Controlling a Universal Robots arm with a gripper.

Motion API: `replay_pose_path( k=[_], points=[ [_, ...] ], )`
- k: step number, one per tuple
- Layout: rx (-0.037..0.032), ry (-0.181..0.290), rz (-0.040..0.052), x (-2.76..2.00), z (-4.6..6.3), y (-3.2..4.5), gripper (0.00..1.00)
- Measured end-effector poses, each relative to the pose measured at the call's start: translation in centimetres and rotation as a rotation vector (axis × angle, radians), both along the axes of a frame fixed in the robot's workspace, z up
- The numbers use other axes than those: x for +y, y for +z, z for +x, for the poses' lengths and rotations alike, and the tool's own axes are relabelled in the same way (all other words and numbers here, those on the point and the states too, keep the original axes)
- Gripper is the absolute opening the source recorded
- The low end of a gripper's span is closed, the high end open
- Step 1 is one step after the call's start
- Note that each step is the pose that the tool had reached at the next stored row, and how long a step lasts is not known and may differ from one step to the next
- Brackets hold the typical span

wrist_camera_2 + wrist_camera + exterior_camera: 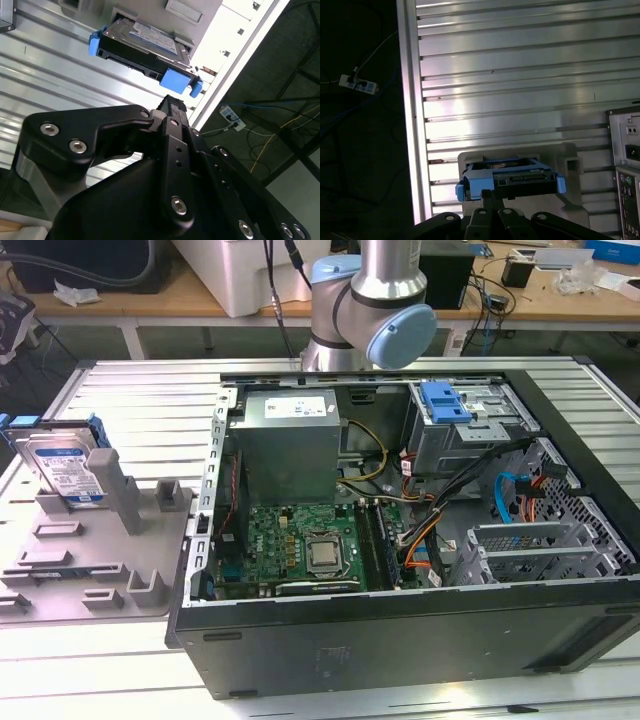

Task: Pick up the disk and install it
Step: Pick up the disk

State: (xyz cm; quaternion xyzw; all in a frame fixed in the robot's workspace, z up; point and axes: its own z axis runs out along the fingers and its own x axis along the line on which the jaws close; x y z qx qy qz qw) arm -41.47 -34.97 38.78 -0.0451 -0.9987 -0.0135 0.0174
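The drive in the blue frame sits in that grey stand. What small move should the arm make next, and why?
Probably ease the gripper closer to the disk, lined up on its blue-framed edge. The disk stands on edge in the grey holder, outside the computer case, and the gripper is near it but not touching.

— What sat on the ribbed metal worktop (130, 390)?
— An open computer case (400, 660), with a grey moulded holder (95, 565) just beside it on the exterior view's left.
— And inside the case?
— A grey power supply box (290, 435) beside a green motherboard (300, 550), a bare blue bracket (445, 402) at the drive cage, and orange cables (425, 538) near the board.
— Anything off the worktop?
— A white power strip (357, 84) lay on the dark floor in the first wrist view.
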Motion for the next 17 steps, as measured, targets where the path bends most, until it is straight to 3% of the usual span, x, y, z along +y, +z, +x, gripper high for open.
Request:
replay_pose_path(
  k=[2,5,11,15,17],
  points=[
    [0.0001,0.0,-0.0003,0.0,0.0,-0.03,0.11],
    [0.0001,0.001,-0.0017,0.0,0.0,-0.09,0.24],
    [0.0001,0.002,-0.0034,0.0,-0.02,-0.22,0.25],
    [0.0001,0.002,-0.0047,0.0,-0.04,-0.27,0.44],
    [0.0,0.002,-0.0046,0.0,-0.04,-0.28,0.44]
  ],
)
